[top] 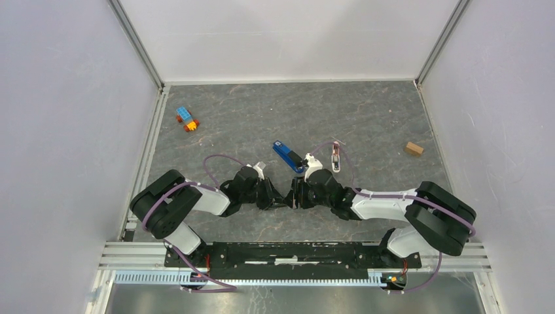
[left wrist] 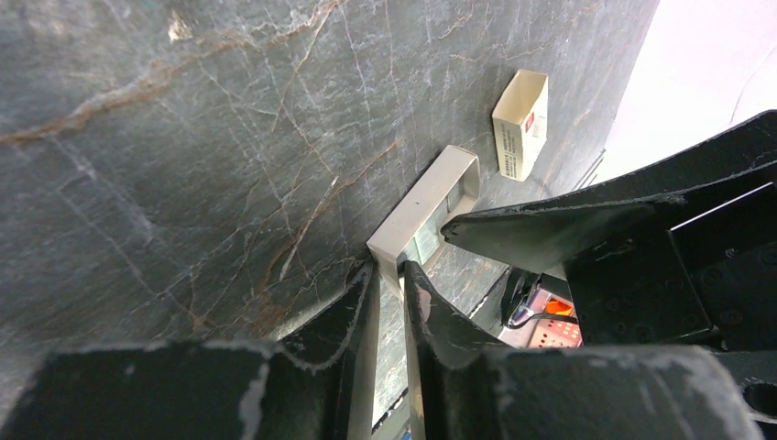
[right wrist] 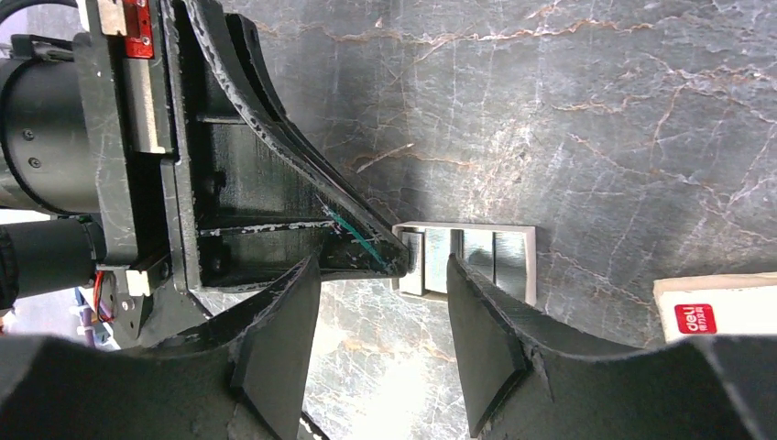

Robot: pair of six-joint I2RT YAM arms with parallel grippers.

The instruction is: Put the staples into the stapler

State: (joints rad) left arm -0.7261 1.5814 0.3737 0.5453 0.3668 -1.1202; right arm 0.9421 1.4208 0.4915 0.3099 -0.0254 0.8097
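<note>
Biggest worry here: the small open box of staples (left wrist: 429, 203) is pinched at just one end by the left gripper (left wrist: 389, 271), jaws narrow. I think it could twist out if the right gripper (right wrist: 383, 268) nudges it. That one's about half open right at the box, not clamped on it. The box looks pale and matt, with several separate strips inside. It's mid-table, with the slim blue black-ended stapler (top: 286, 156) just beyond at 12 o'clock.
</note>
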